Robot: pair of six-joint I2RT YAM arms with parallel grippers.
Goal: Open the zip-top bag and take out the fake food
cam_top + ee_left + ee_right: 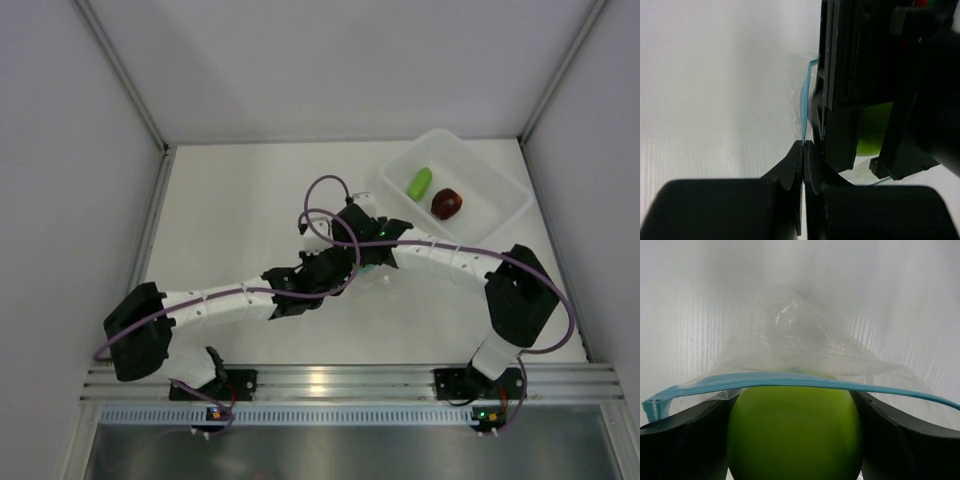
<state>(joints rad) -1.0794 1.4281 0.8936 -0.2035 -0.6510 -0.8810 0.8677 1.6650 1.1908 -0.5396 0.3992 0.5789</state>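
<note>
Blue is the colour to look for: the blue strip [805, 100] along the mouth of the bag [790, 335]. Your left pincer [803, 150] is pinched tight on that strip, which runs straight away from its tips. Just beside it, on its right, is your right pincer [795, 407]. It squeezes the apple [795, 440] from both sides.

The apple sits right at the bag's mouth. The strip lies across its top, and the rest of the clear bag lies past the fingertips on the table [230, 220]. You cannot tell from here if the apple is all the way out.

The bag looks thin, soft and very light. I think it will crumple and come along with the apple if nothing holds it back. The strip is its firmest part, so that is the good place to hold it, just as your left pincer does.

The apple looks hard, round and smooth, so it may slip. Hold it across its fat middle.

Well away from both pincers, farther out and to the right of your right pincer, is the tray [485, 180]. The long green fruit [420, 183] and the dark red fruit [446, 204] lie in it already.
</note>
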